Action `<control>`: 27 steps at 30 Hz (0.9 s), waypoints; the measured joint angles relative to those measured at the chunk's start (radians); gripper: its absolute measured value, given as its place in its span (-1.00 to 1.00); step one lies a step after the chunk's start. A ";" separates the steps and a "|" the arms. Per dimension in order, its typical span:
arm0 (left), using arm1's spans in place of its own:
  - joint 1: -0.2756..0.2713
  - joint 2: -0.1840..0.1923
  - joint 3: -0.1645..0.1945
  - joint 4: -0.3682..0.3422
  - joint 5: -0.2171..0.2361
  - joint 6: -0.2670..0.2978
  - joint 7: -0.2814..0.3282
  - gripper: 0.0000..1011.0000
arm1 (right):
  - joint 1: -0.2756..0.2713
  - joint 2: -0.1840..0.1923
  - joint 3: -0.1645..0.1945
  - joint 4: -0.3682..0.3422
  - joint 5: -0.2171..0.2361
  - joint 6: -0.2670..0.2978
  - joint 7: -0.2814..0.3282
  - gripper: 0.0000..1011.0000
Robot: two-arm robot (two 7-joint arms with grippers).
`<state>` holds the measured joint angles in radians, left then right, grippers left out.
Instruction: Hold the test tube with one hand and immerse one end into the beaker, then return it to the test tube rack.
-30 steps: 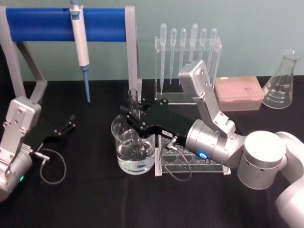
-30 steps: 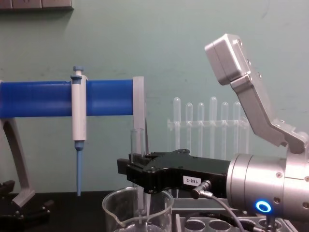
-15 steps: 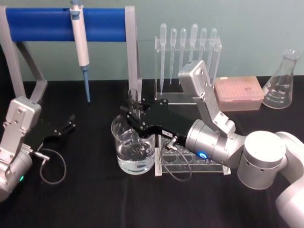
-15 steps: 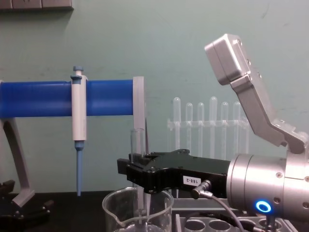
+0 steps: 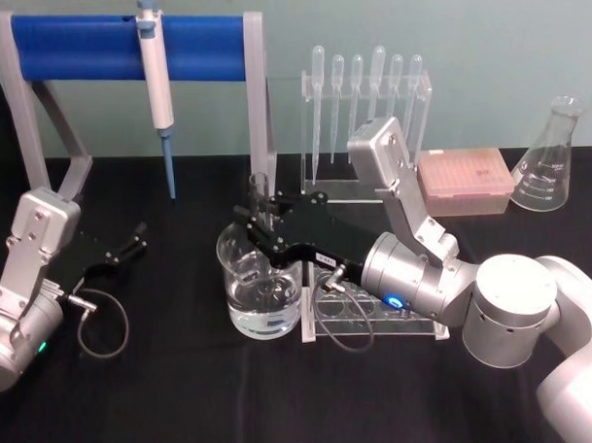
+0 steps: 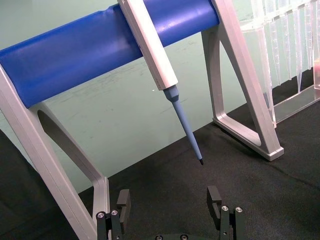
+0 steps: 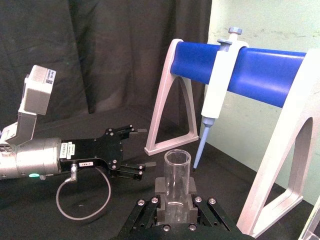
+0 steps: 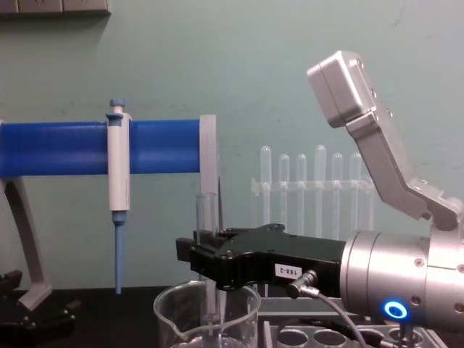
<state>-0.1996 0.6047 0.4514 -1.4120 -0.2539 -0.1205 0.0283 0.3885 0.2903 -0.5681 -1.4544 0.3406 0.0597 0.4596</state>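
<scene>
- My right tool (image 5: 263, 215) is clenched on the test tube (image 5: 261, 191), pinching it partway down its length. That leaves the rimmed mouth free above my fingers and the rounded end free below them.
- I hold the tube upright over the beaker (image 5: 231, 251). A straight glass goes down through the wide mouth without knocking the rim or the spout.
- From the chest view, the tube (image 8: 206, 214) runs down past my tool (image 8: 208, 252) and inside the beaker's wall (image 8: 168, 312). The lower end is below the rim. I cannot tell for certain whether it has met the liquid in the bottom part of the beaker.
- My right wrist camera looks along the tube's open mouth (image 7: 177, 165), which sits squarely between my jaws, so the grip looks centred and not skewed.
- The clear test tube rack (image 5: 377, 314) stands on the desk just beside the beaker, on the side my right arm comes from. I judge that nearness makes the return a short lift and a sideways carry.
- My left tool (image 5: 131, 239) rests released on the desk (image 5: 186, 400), well apart from the beaker on its other side. Its fingers are spread and hold nothing, out of the way because one hand is enough here.
- The pipettor (image 5: 156, 76) hangs on its stand behind the beaker, clear of my reach.
- I judge the dip to be in hand; lifting straight up before moving across matters most, or the tube could catch the rim.
</scene>
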 joint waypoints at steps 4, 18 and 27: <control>0.000 0.000 0.000 0.000 0.000 0.000 0.000 0.98 | 0.000 0.000 0.000 0.000 0.000 0.000 0.000 -0.55; 0.000 0.000 0.000 0.000 0.000 0.000 0.000 0.98 | 0.000 0.000 0.000 0.000 0.000 0.000 0.000 -0.55; 0.000 0.000 0.000 0.000 0.000 0.000 0.000 0.98 | 0.000 0.000 0.000 0.000 0.000 0.000 0.000 -0.55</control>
<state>-0.1995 0.6047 0.4513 -1.4120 -0.2539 -0.1205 0.0283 0.3885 0.2903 -0.5681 -1.4544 0.3407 0.0597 0.4596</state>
